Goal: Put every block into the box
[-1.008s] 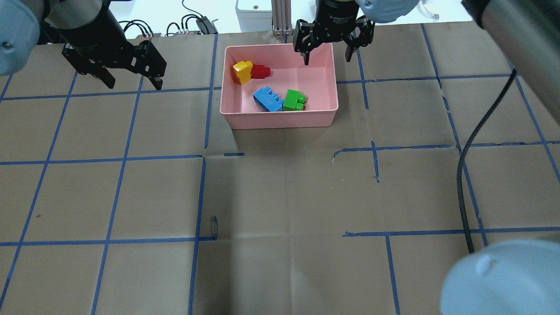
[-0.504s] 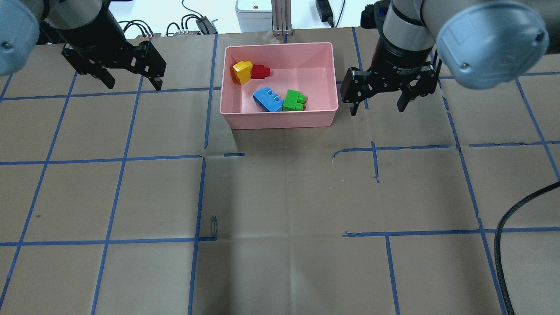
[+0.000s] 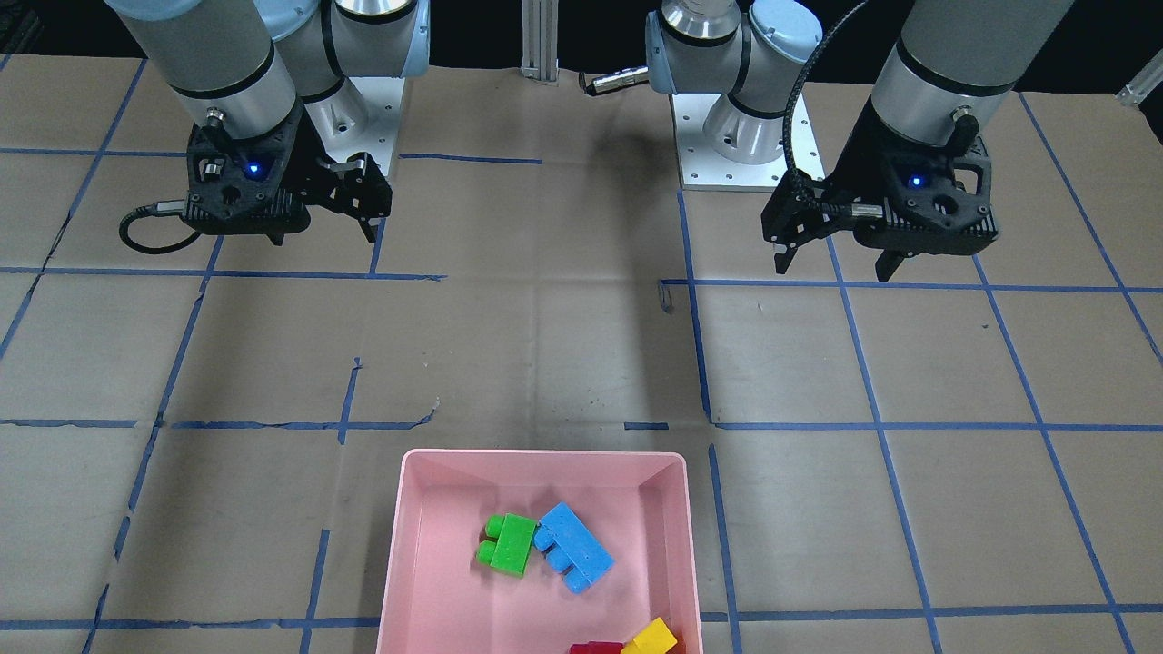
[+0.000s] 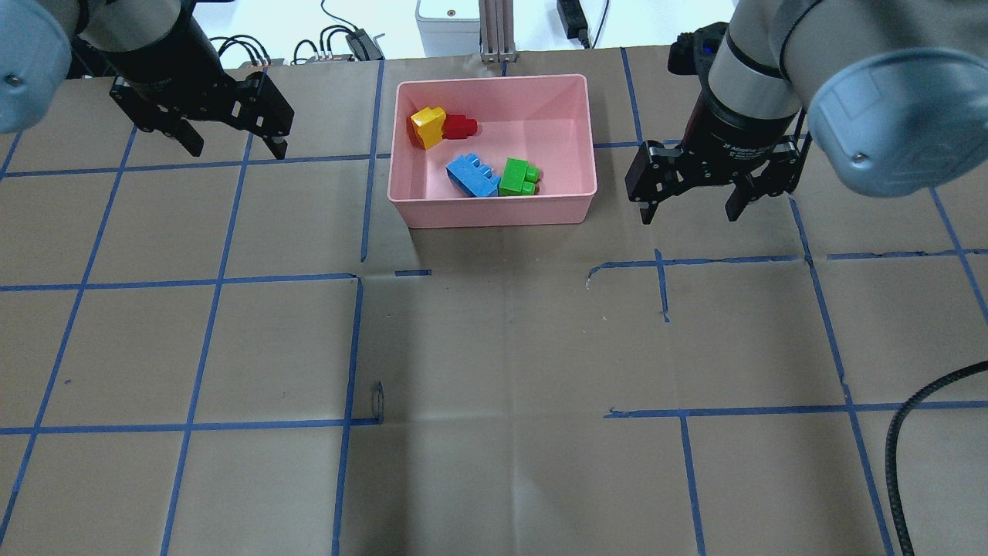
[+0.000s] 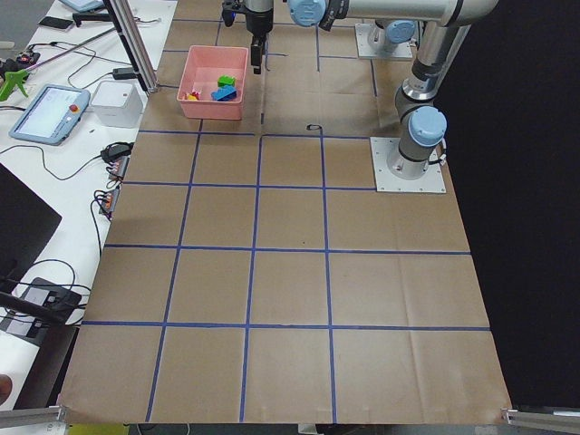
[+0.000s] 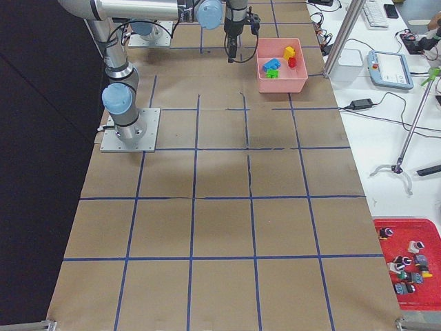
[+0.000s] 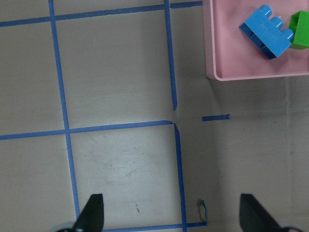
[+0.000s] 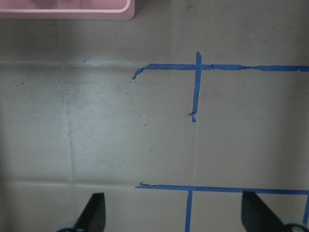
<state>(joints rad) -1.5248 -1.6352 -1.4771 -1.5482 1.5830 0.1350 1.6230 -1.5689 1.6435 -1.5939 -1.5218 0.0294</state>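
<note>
Front-facing view's bottom edge clips red block and box.

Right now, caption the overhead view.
Four blocks in the pink box; left gripper and right gripper hover open, empty.

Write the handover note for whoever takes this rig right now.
Left gripper: jaws open, empty, hovering off the box's left side.
Right gripper: jaws open, empty, hovering off the box's right side.
Blocks: yellow block and red block side by side in the box's far left corner; blue block and green block side by side by its near wall.
Done: all four blocks are in the box.
Left: nothing that shows.
</note>
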